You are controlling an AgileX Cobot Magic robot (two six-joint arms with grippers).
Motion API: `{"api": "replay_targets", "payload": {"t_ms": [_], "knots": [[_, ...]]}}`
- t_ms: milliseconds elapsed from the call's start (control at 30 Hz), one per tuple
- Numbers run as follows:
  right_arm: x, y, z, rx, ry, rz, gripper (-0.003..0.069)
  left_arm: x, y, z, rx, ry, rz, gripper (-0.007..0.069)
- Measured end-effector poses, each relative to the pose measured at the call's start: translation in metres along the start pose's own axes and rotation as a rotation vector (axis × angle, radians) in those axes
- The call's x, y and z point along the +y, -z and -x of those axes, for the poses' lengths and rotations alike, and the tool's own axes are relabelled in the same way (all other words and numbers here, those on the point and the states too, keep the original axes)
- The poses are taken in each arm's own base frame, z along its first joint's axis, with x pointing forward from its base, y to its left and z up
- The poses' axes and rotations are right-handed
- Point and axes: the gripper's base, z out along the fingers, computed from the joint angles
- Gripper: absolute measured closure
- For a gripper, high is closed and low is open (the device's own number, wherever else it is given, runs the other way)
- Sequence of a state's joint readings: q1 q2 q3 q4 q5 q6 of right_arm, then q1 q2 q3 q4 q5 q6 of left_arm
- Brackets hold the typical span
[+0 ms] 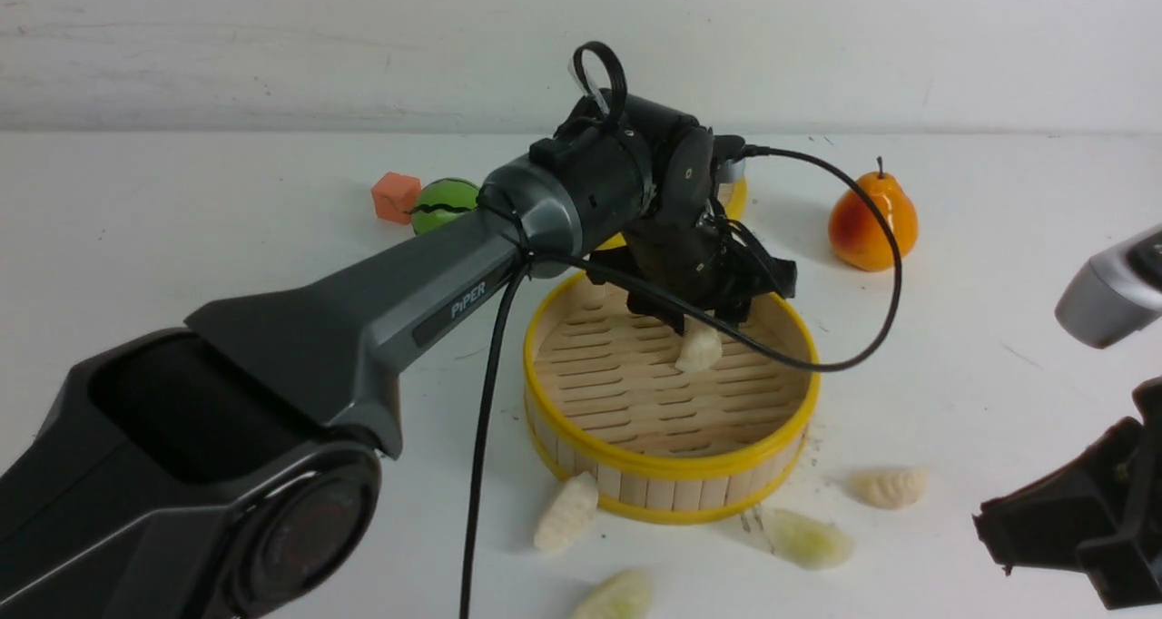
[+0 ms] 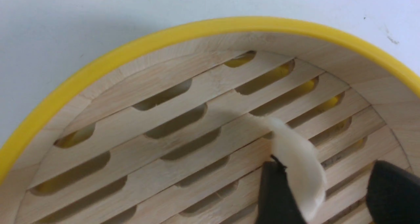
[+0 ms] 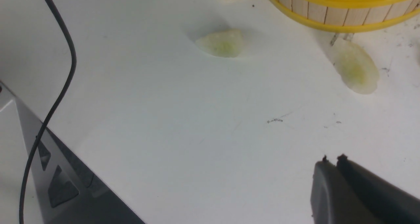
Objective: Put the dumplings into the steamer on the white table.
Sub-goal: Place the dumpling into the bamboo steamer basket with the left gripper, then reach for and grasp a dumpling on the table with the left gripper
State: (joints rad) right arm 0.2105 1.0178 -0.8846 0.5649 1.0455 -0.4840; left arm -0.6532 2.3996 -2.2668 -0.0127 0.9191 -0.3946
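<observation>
Release looks to be the step in hand. The left hand (image 2: 328,171) hangs inside the steamer (image 1: 672,465) with its two black fingers (image 2: 275,197) well apart. A cream dumpling (image 2: 295,151) leans against one finger only, so the hand is open and pinches nothing. Whether the dumpling's low end already rests on the slats, I cannot tell.

Next, I'd judge, the hand must lift straight up past the yellow rim without dragging the dumpling along on that finger, then go for another. Four more lie on the bench (image 1: 182,238) outside the steamer, on the far side of its wall from the left hand. A second cream dumpling (image 1: 566,512) sits hard by the wall and a third (image 1: 890,487) lies apart. Two greenish dumplings (image 1: 806,539) (image 1: 617,596) lie ahead of the right hand (image 3: 332,160), which hovers well above the bench with jaws pressed together, empty.

The left arm's black cable (image 1: 853,310) loops across the steamer's mouth beside the hand and could snag. The one by the wall leaves a finger little room. Beyond the left hand stand a pear (image 1: 871,220), an orange cube (image 1: 396,197) and a green ball (image 1: 443,203), none in the way.
</observation>
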Motion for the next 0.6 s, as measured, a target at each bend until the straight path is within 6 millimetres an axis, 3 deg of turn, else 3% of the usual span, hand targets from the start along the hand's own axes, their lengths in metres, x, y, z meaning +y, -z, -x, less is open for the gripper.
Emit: {"api": "replay_targets", "payload": {"t_ms": [67, 167, 233, 433, 600], "knots": [[0.000, 0.000, 0.000, 0.000, 0.000, 0.000, 0.0625, 0.000, 0.009, 0.002, 0.022, -0.010, 0.020, 0.0111], [0.000, 0.000, 0.000, -0.001, 0.000, 0.000, 0.0624, 0.000, 0.033, 0.009, 0.036, -0.026, 0.056, 0.0047], [0.000, 0.000, 0.000, -0.001, 0.000, 0.000, 0.0623, -0.001, 0.050, 0.013, 0.042, -0.033, 0.075, 0.0039], [0.000, 0.000, 0.001, -0.008, 0.000, -0.004, 0.0618, -0.010, 0.138, 0.028, -0.035, -0.136, 0.024, 0.0079], [0.000, 0.000, 0.001, -0.006, 0.000, -0.003, 0.0618, -0.010, 0.194, 0.016, -0.045, -0.218, -0.030, 0.0126]]}}
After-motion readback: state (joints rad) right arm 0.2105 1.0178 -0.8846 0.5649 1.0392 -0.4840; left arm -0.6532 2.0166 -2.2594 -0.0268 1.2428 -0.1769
